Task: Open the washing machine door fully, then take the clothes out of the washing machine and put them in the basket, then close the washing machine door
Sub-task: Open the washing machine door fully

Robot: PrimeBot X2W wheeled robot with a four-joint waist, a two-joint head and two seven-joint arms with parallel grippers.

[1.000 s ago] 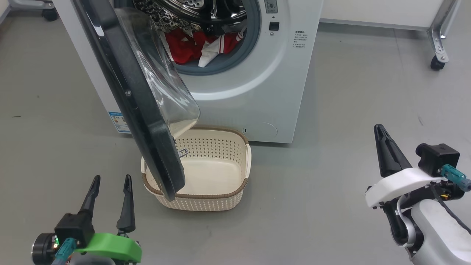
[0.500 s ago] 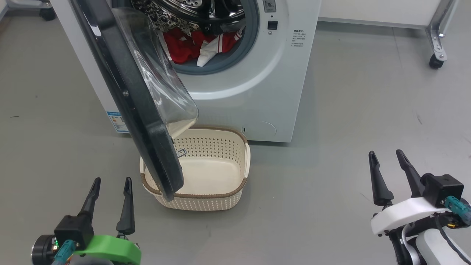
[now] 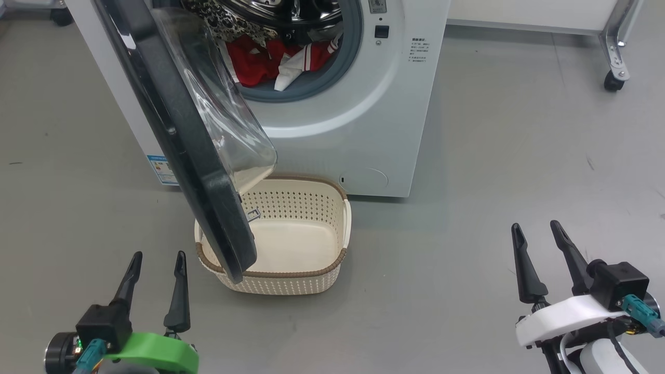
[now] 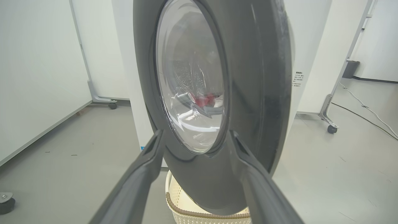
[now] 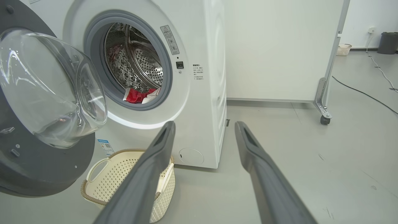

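Your left jaws are released and grasp nothing; their two dark fingers (image 3: pixel 179 301) point up from the lower left of the head view. Your right jaws are released too and just as empty, at the lower right of that view, over bare grey floor (image 3: pixel 467 156).

The washing machine (image 3: pixel 353 130) fills the upper middle of the head view. Its door (image 3: pixel 171 130) is swung out part way and runs edge-on from the top left down toward the centre. The clear glass bowl (image 3: pixel 223 114) bulges to the right of the black rim. In the left wrist view you look between the left jaws at the door's outer face (image 4: pixel 258 93).

The clothes (image 3: pixel 254 65) lie in the bottom of the steel drum (image 5: pixel 146 68), a red heap with a white piece hanging onto the grey rubber ring. You can see them again in the right wrist view (image 5: pixel 136 95).

The basket (image 3: pixel 291 272) stands on the floor in front of the machine, at the centre of the head view, with nothing in it. The door's lower edge overlaps its left side; you cannot tell whether they touch. A blue sticker (image 3: pixel 158 171) shows left of the door.
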